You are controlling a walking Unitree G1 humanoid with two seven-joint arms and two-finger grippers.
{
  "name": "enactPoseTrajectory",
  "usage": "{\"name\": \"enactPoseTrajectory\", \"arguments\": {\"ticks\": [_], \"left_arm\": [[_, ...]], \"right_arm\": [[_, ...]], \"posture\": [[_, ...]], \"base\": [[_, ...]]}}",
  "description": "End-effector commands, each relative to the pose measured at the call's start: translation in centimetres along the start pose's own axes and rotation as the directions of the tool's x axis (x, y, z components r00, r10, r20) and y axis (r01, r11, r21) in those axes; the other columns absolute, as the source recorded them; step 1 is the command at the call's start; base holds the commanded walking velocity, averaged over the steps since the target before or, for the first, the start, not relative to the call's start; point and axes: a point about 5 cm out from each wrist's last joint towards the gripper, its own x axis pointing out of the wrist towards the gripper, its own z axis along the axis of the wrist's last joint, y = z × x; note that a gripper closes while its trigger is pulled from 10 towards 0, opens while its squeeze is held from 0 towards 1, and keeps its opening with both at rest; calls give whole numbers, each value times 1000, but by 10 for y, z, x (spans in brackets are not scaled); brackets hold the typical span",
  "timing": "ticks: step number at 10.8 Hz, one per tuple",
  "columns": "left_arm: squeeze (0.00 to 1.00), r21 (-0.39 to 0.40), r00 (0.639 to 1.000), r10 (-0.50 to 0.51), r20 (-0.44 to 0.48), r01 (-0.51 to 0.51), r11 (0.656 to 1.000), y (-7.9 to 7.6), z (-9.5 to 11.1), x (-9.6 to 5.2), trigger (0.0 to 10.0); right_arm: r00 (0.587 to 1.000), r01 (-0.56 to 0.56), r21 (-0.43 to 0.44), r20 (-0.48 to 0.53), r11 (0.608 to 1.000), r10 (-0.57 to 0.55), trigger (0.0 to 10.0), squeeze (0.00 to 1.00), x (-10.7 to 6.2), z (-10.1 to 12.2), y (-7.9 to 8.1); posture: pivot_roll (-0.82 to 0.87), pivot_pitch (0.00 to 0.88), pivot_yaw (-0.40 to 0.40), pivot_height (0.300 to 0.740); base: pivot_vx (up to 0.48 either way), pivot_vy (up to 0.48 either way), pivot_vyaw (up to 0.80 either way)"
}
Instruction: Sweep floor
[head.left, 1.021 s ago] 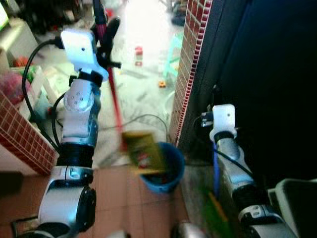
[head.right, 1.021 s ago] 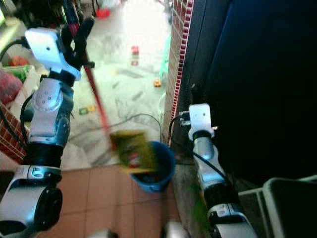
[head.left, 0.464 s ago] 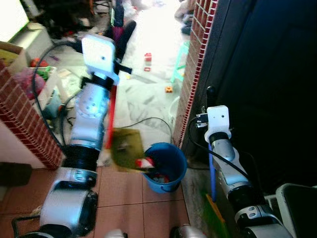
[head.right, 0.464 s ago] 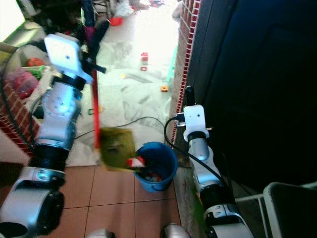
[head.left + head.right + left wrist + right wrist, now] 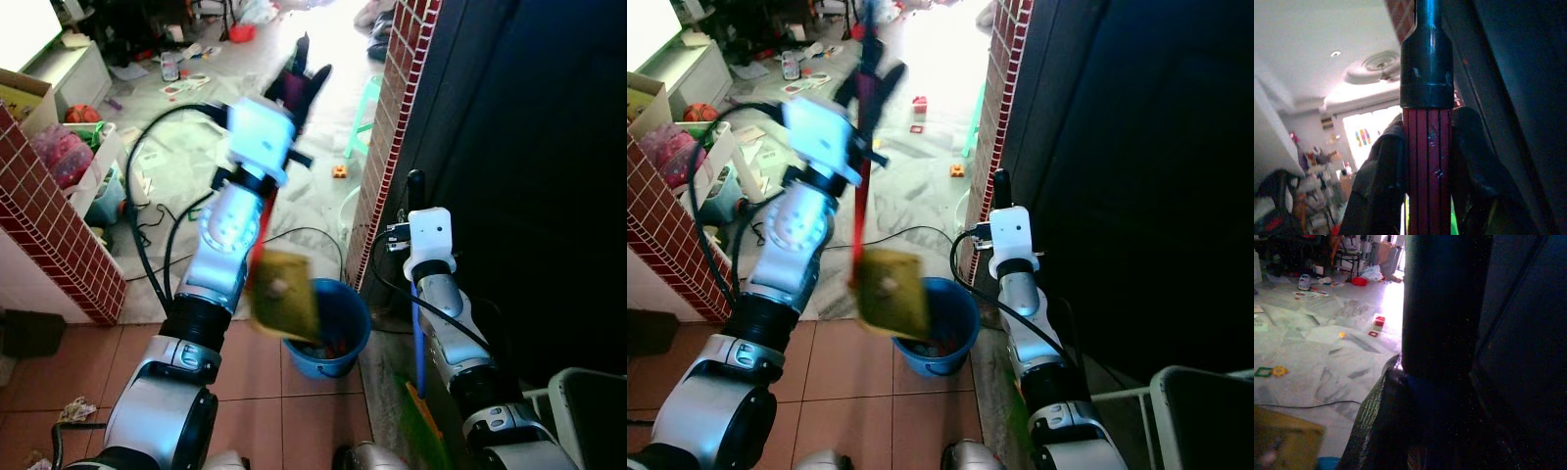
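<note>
L gripper clamped on red dustpan handle | yellow dustpan tilted over blue bucket | R gripper — closed round dark pole, by brick wall

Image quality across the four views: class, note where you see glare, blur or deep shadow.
Left eye view: the far floor is washed out by glare and the yellow dustpan is motion-blurred. Right eye view: the left pincer and the red handle are smeared. Left wrist view: bright window behind. Right wrist view: the dark pole is in deep shadow.
</note>
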Motion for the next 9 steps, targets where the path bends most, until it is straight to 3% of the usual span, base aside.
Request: {"name": "enactPoseTrajectory", "arguments": {"ticks": [1,3,5,6,9], "left_arm": [[0,70,994,-62,92,55,996,-9,12,4,10000],[0,42,980,-161,118,157,987,-29,16,6,10000],[0,40,902,-403,158,402,915,-62,23,0,10000],[0,-8,840,-522,148,529,849,-81,22,-8,10000],[0,3,782,-605,151,612,791,-89,22,-14,10000]], "right_arm": [[1000,1,0,30,1000,-1,10000,0,4,8,0],[1000,7,3,29,1000,-7,10000,0,4,7,0],[1000,6,3,26,1000,-6,10000,0,4,7,0],[1000,4,2,27,1000,-4,10000,0,5,8,0],[1000,5,1,28,1000,-5,10000,0,7,8,0]], "posture": [[-43,0,5,740],[-43,0,5,740],[-43,0,6,740],[-39,0,5,740],[-39,0,6,740]], "base": [[0,0,0],[0,0,0],[0,0,0],[0,0,0],[0,0,0]]}}
